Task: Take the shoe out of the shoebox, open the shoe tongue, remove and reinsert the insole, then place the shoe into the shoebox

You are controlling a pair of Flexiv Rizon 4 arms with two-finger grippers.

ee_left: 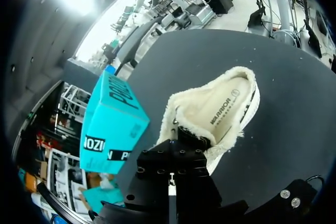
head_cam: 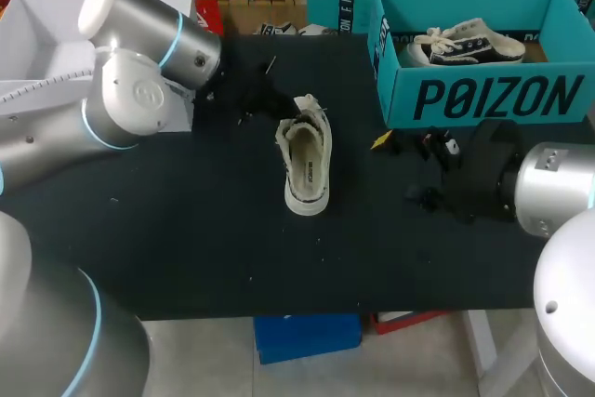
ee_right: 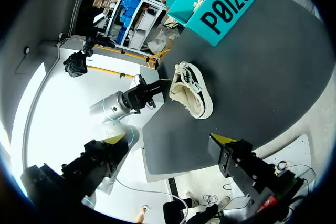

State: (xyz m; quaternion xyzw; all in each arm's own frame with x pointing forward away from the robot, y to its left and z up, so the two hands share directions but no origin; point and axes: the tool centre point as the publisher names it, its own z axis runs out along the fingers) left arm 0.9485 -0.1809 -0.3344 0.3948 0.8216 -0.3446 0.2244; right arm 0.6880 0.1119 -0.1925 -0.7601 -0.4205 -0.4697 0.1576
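The shoe [head_cam: 307,166] lay sole-down mid-table, out of the teal shoebox [head_cam: 483,99], which held a second shoe [head_cam: 469,44]. The left gripper [ee_left: 177,139] sat at its fleecy collar, its jaws closed. The right gripper [ee_right: 168,142] hung spread wide and empty, well clear of the shoe. With nothing bracing the shoe, a pull on the tongue or insole risked dragging or tipping it.

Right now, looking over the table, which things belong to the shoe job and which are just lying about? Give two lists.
Job in hand: shoe; its insole; shoebox.

Lying about: second shoe, in the shoebox; white box, far left.
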